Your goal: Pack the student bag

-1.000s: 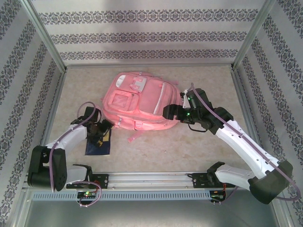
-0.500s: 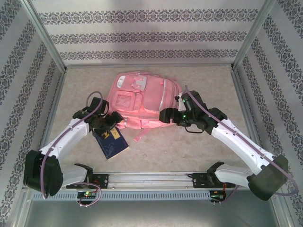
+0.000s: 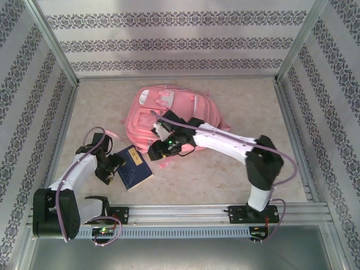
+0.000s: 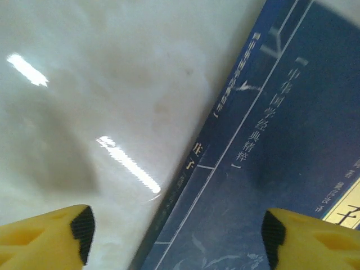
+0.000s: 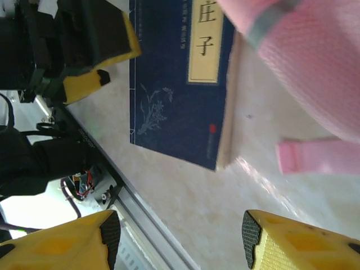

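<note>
- Pale, mottled tabletop (image 3: 225,174) spreads under both my arms, with a metal rail (image 3: 185,212) along its near edge where my bases are bolted.
- My left gripper (image 4: 177,242) is nearest, low over the table on the left side. Its jaws stand wide apart and clamp nothing.
- A dark blue book (image 4: 270,140) with Chinese lettering lies flat on the table, and its spine edge runs between those jaws. I cannot tell whether either one touches it.
- My right gripper (image 5: 177,239) reaches across from the right and hangs just past the book's far side. Its jaws are parted too, with bare table and rail showing between them, and they grip nothing.
- Beyond both grippers, in the middle of the table, the student bag (image 3: 174,112) lies flat with its front up. It is large, soft and pink, with zipped front pockets and paler panels, and its fabric looks like mesh in my right wrist view.
- One pink strap (image 5: 320,156) end rests on the table just beside the book's corner.
- From above, my right gripper sits at the bag's near edge, but I cannot tell whether it touches the bag. My left gripper is well apart from the bag, which lies farther off and to its right.
- Farthest off, walls (image 3: 169,42) in striped, patterned paper close the space.
</note>
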Available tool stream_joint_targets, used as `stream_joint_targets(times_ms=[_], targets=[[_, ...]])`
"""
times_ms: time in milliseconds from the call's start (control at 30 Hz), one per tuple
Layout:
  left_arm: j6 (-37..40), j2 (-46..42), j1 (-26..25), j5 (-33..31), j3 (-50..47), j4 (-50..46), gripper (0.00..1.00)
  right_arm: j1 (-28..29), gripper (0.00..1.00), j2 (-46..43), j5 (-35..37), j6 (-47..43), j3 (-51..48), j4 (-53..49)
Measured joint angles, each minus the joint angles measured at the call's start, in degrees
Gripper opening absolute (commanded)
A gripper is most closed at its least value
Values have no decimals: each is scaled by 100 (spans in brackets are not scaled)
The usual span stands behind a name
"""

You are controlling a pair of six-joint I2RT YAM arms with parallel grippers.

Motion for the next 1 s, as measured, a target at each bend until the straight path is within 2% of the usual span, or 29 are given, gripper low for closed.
stream_joint_targets(times_ms=[133, 333, 700, 1000], targets=[[-81, 52, 28, 205, -205, 273, 70, 157, 61, 870, 22, -63, 675, -166], [-170, -70, 61, 223, -369, 350, 65, 361, 61, 1698, 402, -170, 1410, -546], [-245, -308, 111, 245, -588, 428, 56, 498, 61, 2455, 715, -153, 2035, -881], [-326, -380, 142, 249, -664, 435, 51, 531, 53, 2702, 317, 42, 2297, -901]])
